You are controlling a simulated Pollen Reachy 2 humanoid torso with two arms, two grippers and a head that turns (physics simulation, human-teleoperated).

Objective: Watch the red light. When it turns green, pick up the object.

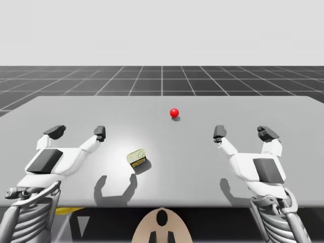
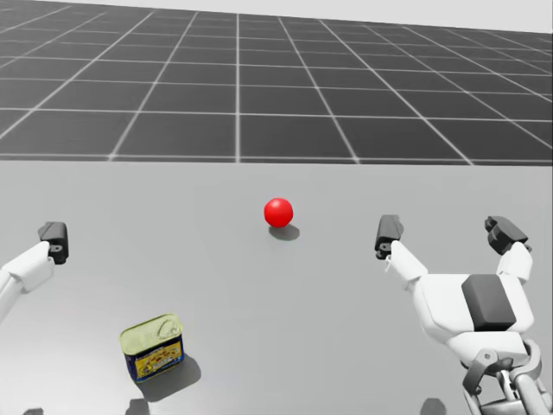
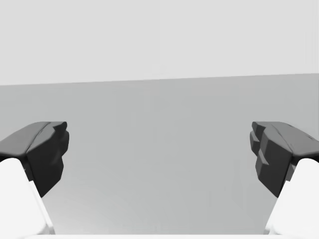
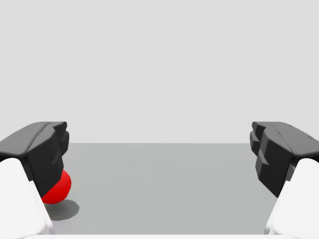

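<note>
On the grey table, the can sits left of the middle and close to the near edge. It is a low rounded tin with a pale yellow top and a blue side. Bare table lies all around it and nothing touches it. The far half of the surface is open right up to the far edge, where the dark gridded floor begins. The red light, a small ball, glows red beyond the can and slightly to the right, well apart from it. My left gripper hangs to the left of the can and a little farther back. My right gripper hangs over the right half of the table, well apart from the can, to the right of the light and nearer than it. The arms' shadows fall on the strip by the near edge.

In the head view my left arm is cut off at the side, with one finger showing. In the right wrist view the light is half hidden behind one finger of that gripper. The can's label is too small to make out.

Both grippers have their fingers spread wide, with nothing between them, and they touch nothing.
</note>
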